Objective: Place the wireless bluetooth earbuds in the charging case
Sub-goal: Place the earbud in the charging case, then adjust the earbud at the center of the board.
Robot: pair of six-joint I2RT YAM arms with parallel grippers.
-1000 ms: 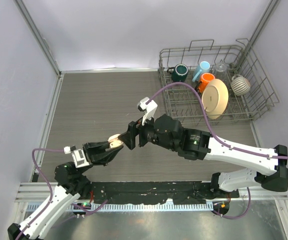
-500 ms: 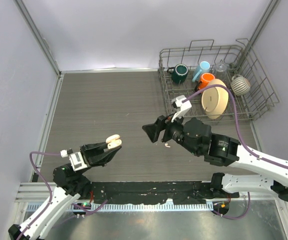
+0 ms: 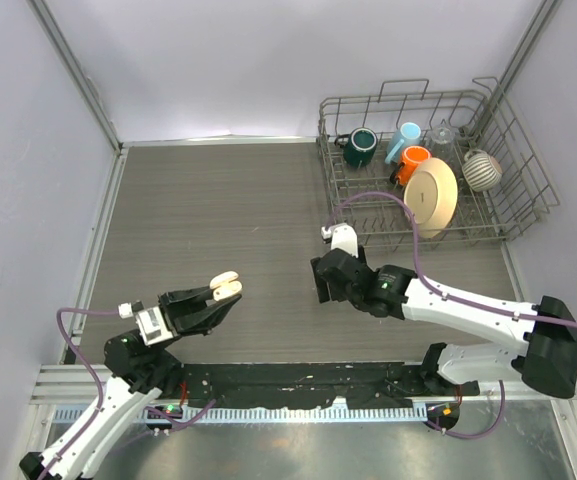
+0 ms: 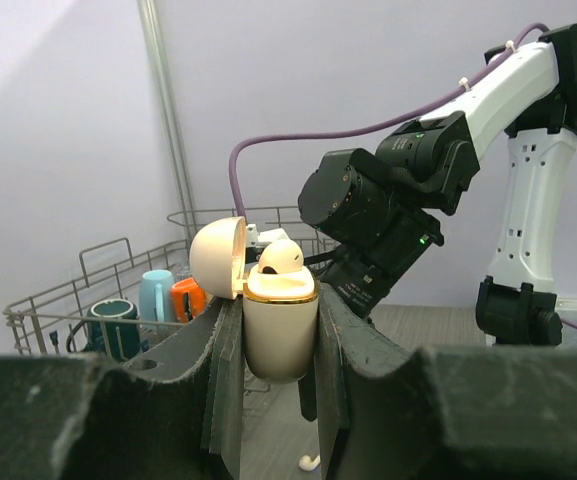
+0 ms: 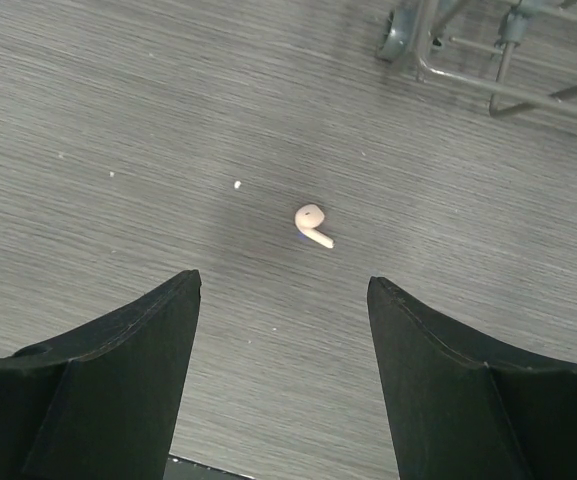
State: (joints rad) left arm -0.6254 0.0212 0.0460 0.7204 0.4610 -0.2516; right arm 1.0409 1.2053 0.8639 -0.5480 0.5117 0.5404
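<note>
The left gripper [image 3: 216, 293] is clamped on a cream charging case [image 4: 280, 330], one finger pressed against each side, holding it upright above the table [image 5: 118, 120]. The case's lid [image 4: 217, 257] is flipped back toward 10 o'clock in the left wrist view, and one white earbud [image 4: 282, 257] sits in the open top. The right gripper [image 5: 283, 292] hangs over the table with its jaws spread wide and nothing between them. A second earbud [image 5: 313, 224] lies loose on the wood-grain surface, at 12 o'clock of that gap. A wire dish rack [image 3: 428, 165] stands at 2 o'clock in the top view.
</note>
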